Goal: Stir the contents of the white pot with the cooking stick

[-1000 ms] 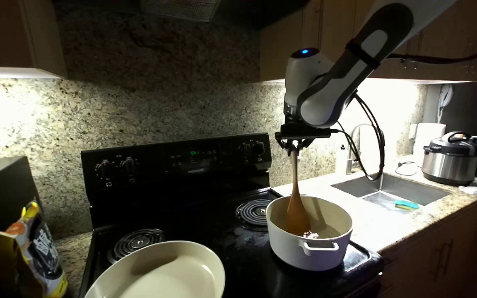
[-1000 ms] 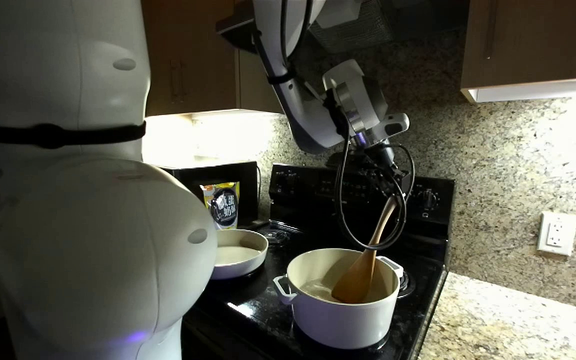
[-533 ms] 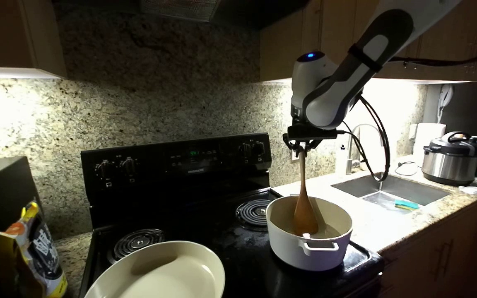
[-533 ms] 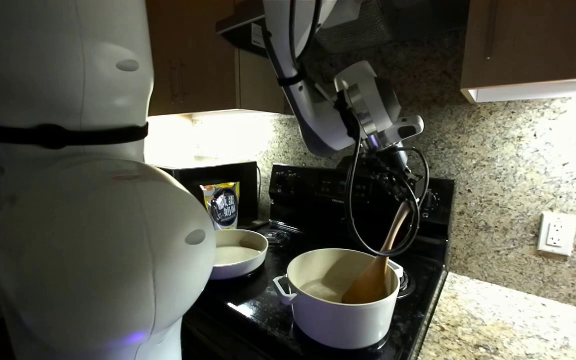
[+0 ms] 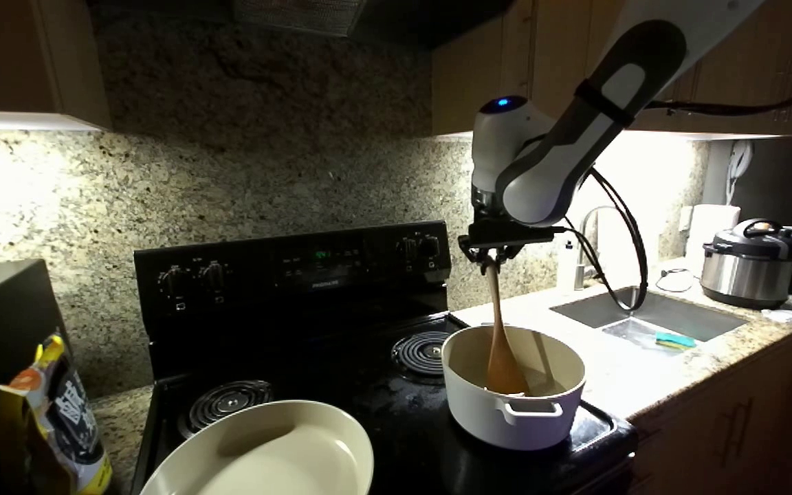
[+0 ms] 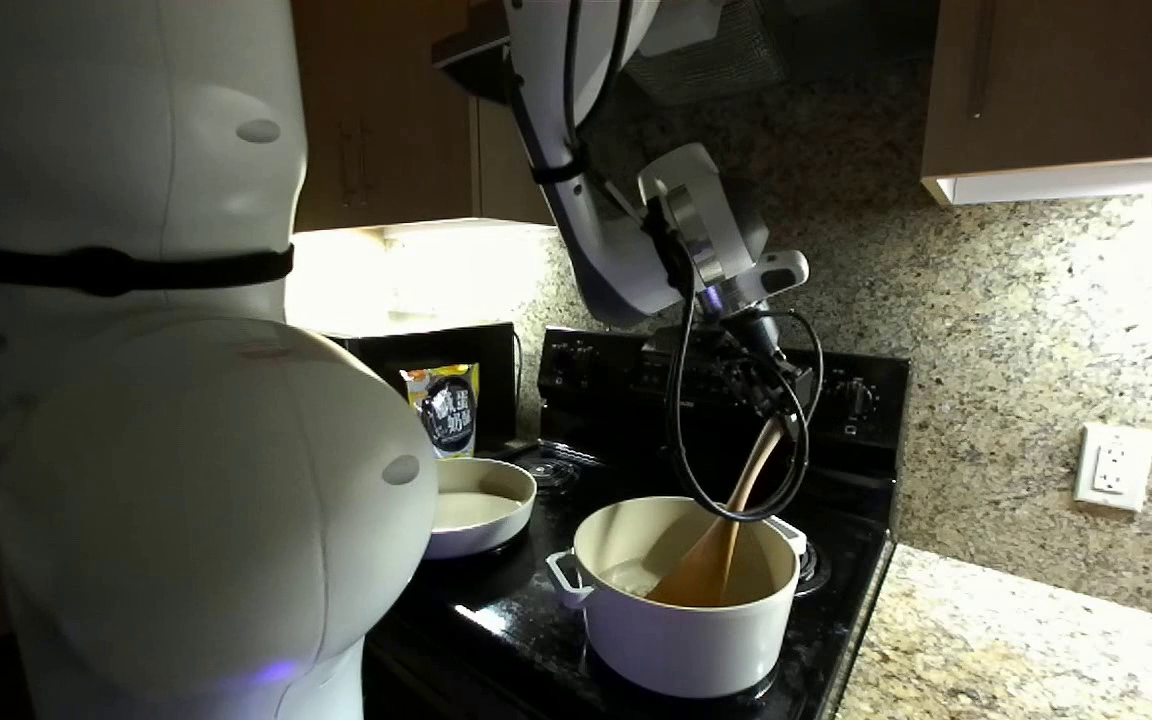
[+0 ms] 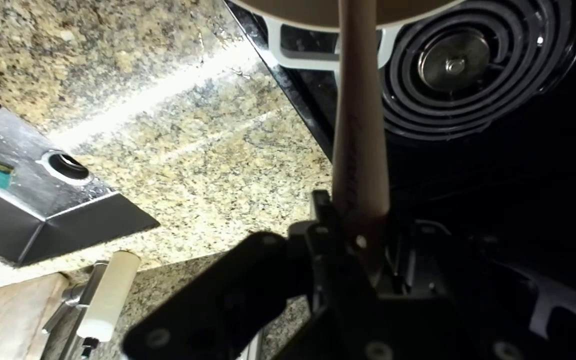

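Speckled granite backsplash (image 5: 265, 165) stands behind a black stove (image 5: 403, 426) and an adjoining stone table (image 5: 643, 381), into which a sink (image 5: 592, 311) is set. Robot arm (image 5: 575, 144) reaches over the stove from above. On the stove, a wide shallow pan (image 5: 341, 423) and the white pot (image 5: 485, 412) stand upright and apart, the pot just beside a coil burner (image 5: 427, 352). Steel cooker with dark lid (image 5: 750, 275) is on the table beyond the sink. Cooking stick (image 5: 501, 350) is wooden and tilted, its broad blade inside the pot, its handle rising above the rim in both exterior views. Pincer (image 7: 362, 230) is above the pot, closed to the width of that handle and grasping the stick near its upper end; the wrist view shows the handle held between the fingers. Contents (image 6: 631, 577) appear in an exterior view as a pale, glossy patch low in the pot, beside the blade; their nature cannot be determined. Lower edge of the blade is partly hidden.
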{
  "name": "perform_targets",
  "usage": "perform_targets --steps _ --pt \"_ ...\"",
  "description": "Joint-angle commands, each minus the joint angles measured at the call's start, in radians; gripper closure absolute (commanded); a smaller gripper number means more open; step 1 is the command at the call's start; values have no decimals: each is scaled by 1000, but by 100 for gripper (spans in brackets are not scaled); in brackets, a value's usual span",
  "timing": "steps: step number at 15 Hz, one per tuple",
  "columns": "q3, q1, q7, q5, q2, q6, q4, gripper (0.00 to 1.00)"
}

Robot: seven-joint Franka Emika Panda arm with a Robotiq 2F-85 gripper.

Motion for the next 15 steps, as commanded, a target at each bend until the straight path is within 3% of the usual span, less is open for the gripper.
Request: perform_targets --steps 1,5,11,15 --pt "30 17 49 -77 -10 -37 4 93" --pt "35 21 62 -64 26 -64 57 93" --pt "-34 9 16 60 60 -78 116 93" --pt "-71 4 7 82 82 -87 111 93"
